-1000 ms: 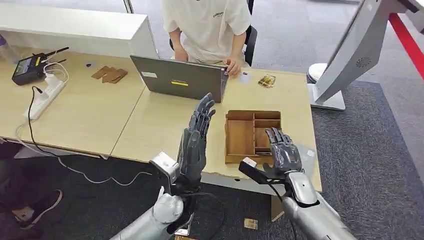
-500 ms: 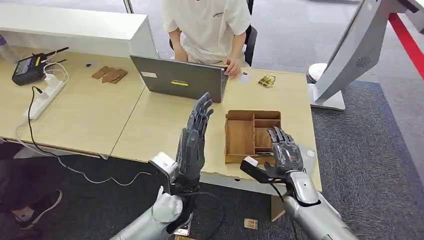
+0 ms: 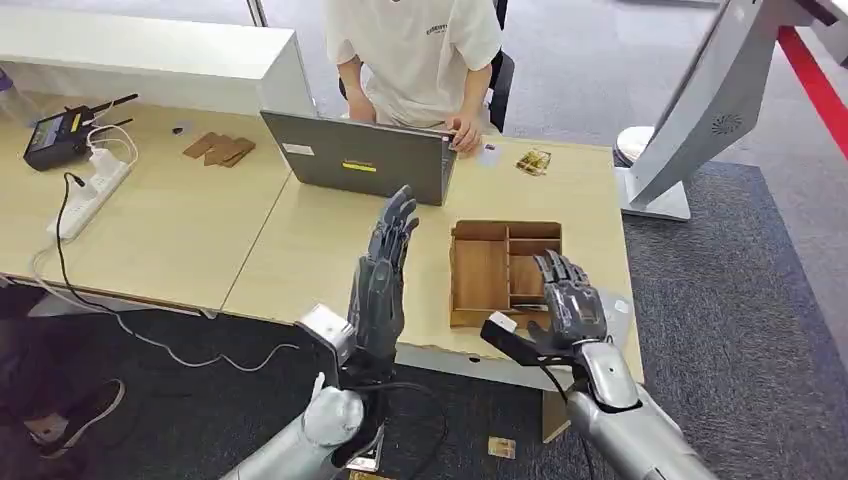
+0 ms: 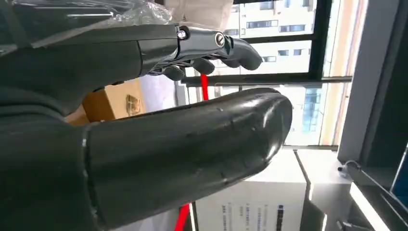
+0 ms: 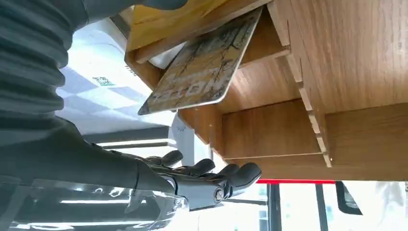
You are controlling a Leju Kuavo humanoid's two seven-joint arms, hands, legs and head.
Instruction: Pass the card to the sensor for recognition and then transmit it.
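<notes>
A gold-patterned card (image 5: 202, 67) leans tilted in a compartment of the wooden divided tray (image 5: 346, 62). My right hand (image 3: 568, 300) hovers over the tray's (image 3: 482, 275) near right corner with its fingers (image 5: 211, 175) stretched out and spread, holding nothing. My left hand (image 3: 380, 285) is raised above the table's front edge, left of the tray, fingers straight and empty; its thick thumb (image 4: 183, 144) shows in the left wrist view. A second gold-patterned card (image 3: 533, 161) lies on the far side of the table, beside a small white item (image 3: 488, 153).
A person (image 3: 415, 50) sits behind an open laptop (image 3: 360, 155) at the far edge. At far left are a black device with antennas (image 3: 60, 135), a power strip (image 3: 90, 190) and wooden pieces (image 3: 220, 148). A white stand (image 3: 700, 110) rises at the right.
My left hand has drifted slightly to the left while staying raised and open. The right hand has barely moved over the tray.
</notes>
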